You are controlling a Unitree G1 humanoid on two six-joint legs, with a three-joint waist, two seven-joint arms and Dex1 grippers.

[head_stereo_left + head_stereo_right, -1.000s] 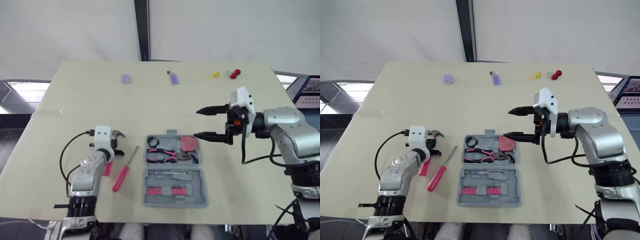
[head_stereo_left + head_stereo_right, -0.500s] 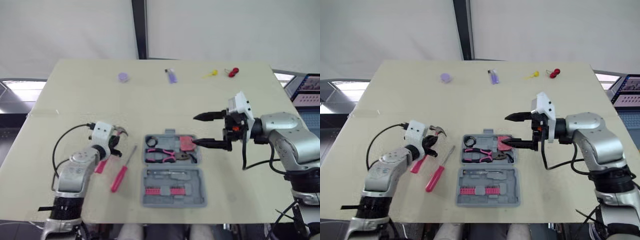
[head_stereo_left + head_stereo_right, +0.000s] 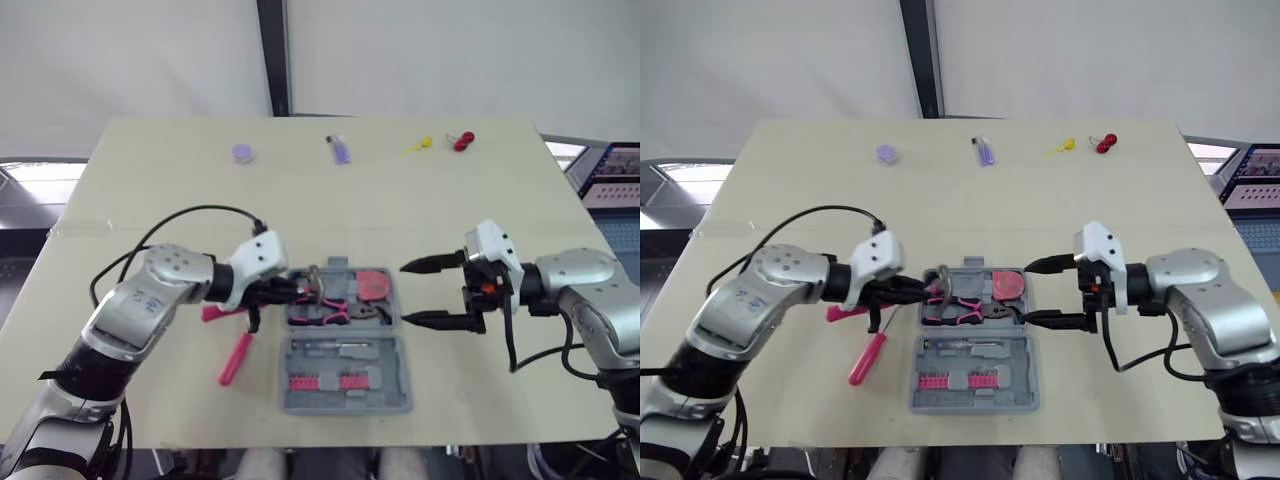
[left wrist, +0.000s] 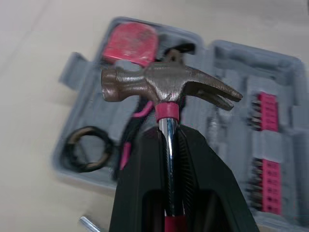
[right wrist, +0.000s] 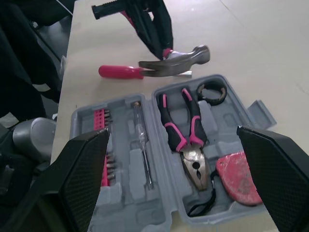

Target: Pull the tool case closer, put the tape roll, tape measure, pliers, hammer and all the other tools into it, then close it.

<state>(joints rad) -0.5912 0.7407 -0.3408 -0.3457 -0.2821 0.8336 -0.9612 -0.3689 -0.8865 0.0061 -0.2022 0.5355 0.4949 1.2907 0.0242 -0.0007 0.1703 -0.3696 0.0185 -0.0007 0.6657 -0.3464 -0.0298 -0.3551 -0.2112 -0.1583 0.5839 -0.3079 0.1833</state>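
Left gripper is clamped tight on the hammer, fingers pinched on the steel neck just below the head, pink handle trailing back toward the arm. In the head view the hammer head sits centre-left of the frame, at the left edge of the case's upper half, right by the tape roll (I cannot tell whether it hangs above the case or touches it).

The case lies open and flat on the surface, low in the centre of the frame. Upper half, as I read it:
- the tape roll in the left corner pocket
- the pliers with pink and black grips across the middle
- the red tape measure in the right corner

Lower half holds a thin driver in its slot and a row of pink bits along the near edge.

A pink-handled screwdriver lies loose on the surface just left of the case, lower left of centre.

Right gripper hangs at mid-right of the frame, just beside the case's right edge, jaws spread wide with nothing between them.

Along the top of the frame, well apart from the case, sit a purple disc and a red piece.
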